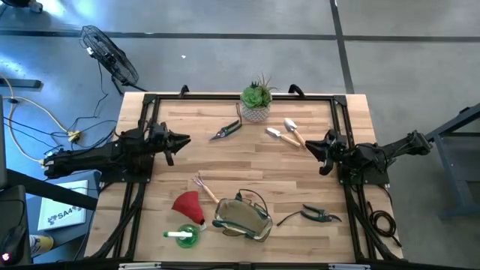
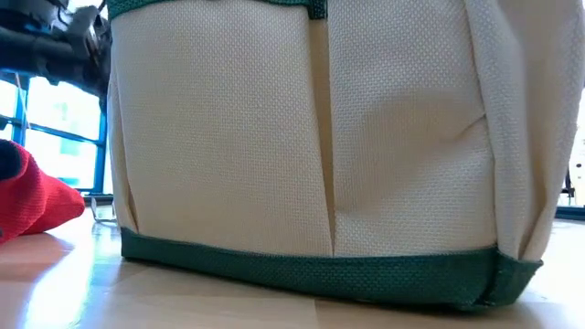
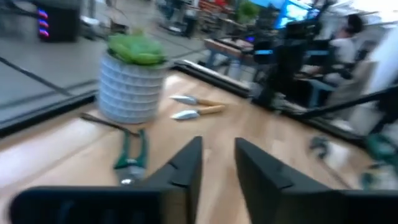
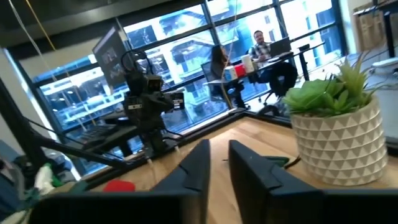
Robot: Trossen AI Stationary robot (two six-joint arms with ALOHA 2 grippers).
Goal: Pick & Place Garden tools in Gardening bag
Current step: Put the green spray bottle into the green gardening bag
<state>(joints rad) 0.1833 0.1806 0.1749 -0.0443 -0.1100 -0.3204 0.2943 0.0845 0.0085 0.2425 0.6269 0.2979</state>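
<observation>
The gardening bag (image 1: 241,218), tan with green trim, stands near the table's near edge and fills the low view (image 2: 311,146). A red cone (image 1: 189,205), a green-and-white piece (image 1: 183,236) and a wooden-handled rake (image 1: 205,188) lie to its left. One pair of dark shears (image 1: 319,216) lies to its right. Another pair of shears (image 1: 225,130) and two trowels (image 1: 285,133) lie near the far edge. My left gripper (image 1: 185,140) hovers at mid-left, my right gripper (image 1: 309,145) at mid-right. Both are empty, with a narrow gap between the fingers (image 3: 217,168) (image 4: 219,165).
A green spiky plant in a white pot (image 1: 256,103) stands at the far edge between the shears and the trowels. A dark frame (image 1: 240,96) runs around the table top. Bare wood lies between the two grippers at the table's middle (image 1: 247,161).
</observation>
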